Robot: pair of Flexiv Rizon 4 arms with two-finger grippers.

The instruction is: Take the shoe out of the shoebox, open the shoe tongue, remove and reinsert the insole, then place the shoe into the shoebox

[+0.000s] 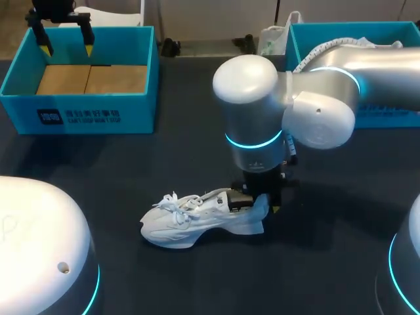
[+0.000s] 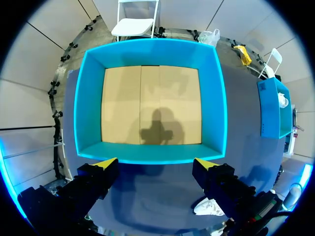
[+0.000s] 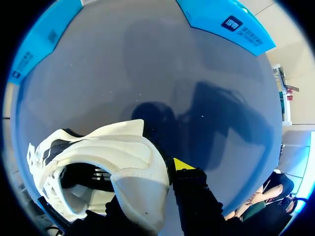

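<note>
One white shoe (image 1: 197, 220), two blue boxes, two arms, two grippers. Shoe out of the box, resting on its sole on the dark table (image 1: 341, 262), near the front middle, toe toward the left side, heel toward the right, laces lying loose over the forefoot. Shoebox (image 1: 85, 79) at the far left of the table, open-topped, brown cardboard floor in plain view, well apart from the shoe. Second blue box (image 1: 354, 39) at the far right, partly hidden behind the right arm (image 1: 315, 111), something white inside it too covered to name. Right arm bent down over the middle of the table, its thick wrist standing straight above the heel and hiding the table just behind the shoe. Right gripper (image 1: 261, 200) clamped on the shoe's heel wall: in the right wrist view one yellow-tipped finger (image 3: 183, 166) pressed to the outside of the heel, the other down inside the opening and mostly covered by the white collar. Left gripper (image 2: 156, 164) hanging above the shoebox's near side, fingers spread wide, nothing between them, its shadow on the cardboard. Left arm (image 1: 33, 243) only as a white dome at the near left corner.
</note>
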